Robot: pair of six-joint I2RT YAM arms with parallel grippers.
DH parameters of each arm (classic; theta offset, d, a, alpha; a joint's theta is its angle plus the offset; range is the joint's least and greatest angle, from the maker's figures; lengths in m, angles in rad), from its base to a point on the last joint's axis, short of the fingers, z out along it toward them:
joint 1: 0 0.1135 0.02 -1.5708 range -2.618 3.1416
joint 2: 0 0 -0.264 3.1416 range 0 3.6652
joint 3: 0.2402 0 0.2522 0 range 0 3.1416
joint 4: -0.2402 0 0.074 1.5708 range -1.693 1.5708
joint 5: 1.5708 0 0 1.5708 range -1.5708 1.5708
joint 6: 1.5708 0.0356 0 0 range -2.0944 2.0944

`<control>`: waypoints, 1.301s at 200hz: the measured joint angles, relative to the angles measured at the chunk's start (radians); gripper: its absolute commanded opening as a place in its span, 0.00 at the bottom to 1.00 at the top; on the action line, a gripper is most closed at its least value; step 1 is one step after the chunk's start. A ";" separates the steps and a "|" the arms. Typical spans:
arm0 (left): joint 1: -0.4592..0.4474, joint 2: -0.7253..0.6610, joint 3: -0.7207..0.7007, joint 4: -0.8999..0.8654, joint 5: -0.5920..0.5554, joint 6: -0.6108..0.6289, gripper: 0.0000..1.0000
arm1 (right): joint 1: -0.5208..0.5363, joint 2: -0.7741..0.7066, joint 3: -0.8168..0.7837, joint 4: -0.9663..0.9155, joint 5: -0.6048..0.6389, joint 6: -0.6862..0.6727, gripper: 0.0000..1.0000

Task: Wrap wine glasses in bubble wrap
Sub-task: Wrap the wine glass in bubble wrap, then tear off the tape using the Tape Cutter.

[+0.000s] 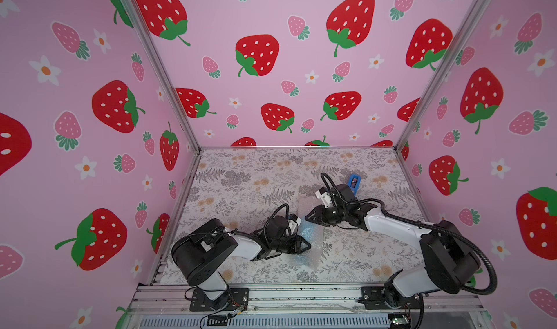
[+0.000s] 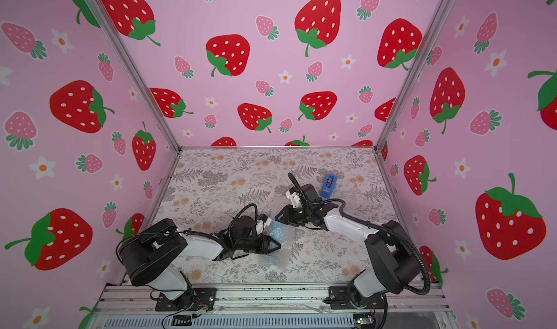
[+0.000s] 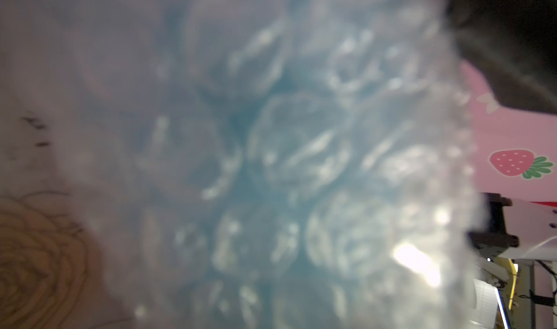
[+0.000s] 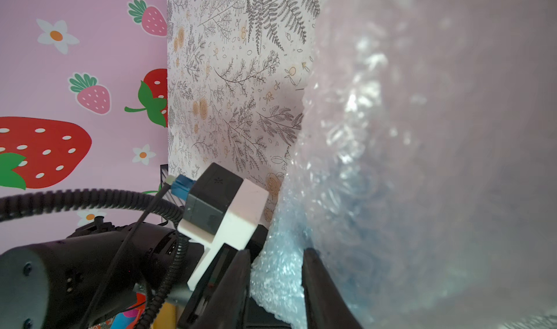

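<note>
- Top views: goblet (image 1: 306, 233) is only a blue smear under the wrap (image 1: 313, 259), mid-table (image 1: 241, 176), between the two grippers; can't read which way it lies
- left gripper (image 1: 306, 246) comes in from the near-left, tip at the bundle; right gripper (image 1: 308, 216) has its tip at the wrap on the goblet's far side; both read as dark wedges from up here, jaw gap not resolvable
- tape dispenser (image 2: 328, 186) stands apart behind the right arm, nothing touching it
- Left wrist: lens buried in wrap (image 3: 301, 149), blue goblet (image 3: 241, 122) right behind the bubbles; own jaws not visible
- Right wrist: own jaws show well, fingers (image 4: 238, 276) either side of the blue-tinted bundle in view, gap part open; I'd call it not clamped on the wrap yet
- Same view: a flap of wrap (image 4: 407, 131) stands right against the lens; right jaws in shot, still part open, so they don't pinch it yet
- Progress, my read: goblet covered by at least one layer, roll partly done; some sheet flat on the table at the near side, ends not tucked, no tape on it, so roughly mid-task
</note>
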 measured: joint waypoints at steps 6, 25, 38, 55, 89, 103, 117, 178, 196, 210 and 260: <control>0.000 -0.006 0.000 -0.006 -0.002 0.002 0.32 | -0.002 -0.003 -0.001 -0.001 0.000 0.000 0.32; 0.000 -0.028 -0.002 -0.031 -0.010 0.010 0.27 | -0.006 -0.012 -0.002 -0.012 0.000 -0.001 0.32; 0.000 -0.042 -0.002 -0.053 -0.017 0.018 0.24 | -0.017 -0.025 -0.002 -0.029 -0.001 -0.003 0.33; 0.000 -0.053 -0.001 -0.074 -0.016 0.026 0.21 | -0.042 -0.058 -0.001 -0.053 -0.005 -0.014 0.34; 0.000 -0.047 0.028 -0.095 -0.001 0.047 0.12 | -0.143 -0.173 0.040 -0.124 -0.019 -0.052 0.35; 0.001 -0.034 0.042 -0.097 0.001 0.051 0.11 | -0.208 -0.220 0.070 -0.159 -0.014 -0.083 0.35; 0.001 -0.027 0.047 -0.091 0.002 0.052 0.11 | -0.285 -0.253 0.088 -0.187 -0.008 -0.116 0.35; 0.005 0.026 0.106 -0.094 0.004 0.054 0.09 | -0.618 -0.146 0.091 -0.255 0.018 -0.227 0.34; 0.008 0.051 0.134 -0.098 0.010 0.051 0.08 | -0.677 -0.072 0.094 -0.252 0.010 -0.246 0.34; 0.011 0.063 0.148 -0.102 0.013 0.046 0.08 | -0.702 -0.001 0.113 -0.252 0.005 -0.255 0.34; 0.026 0.098 0.186 -0.122 0.047 0.022 0.09 | -0.713 0.192 0.212 -0.206 -0.034 -0.260 0.34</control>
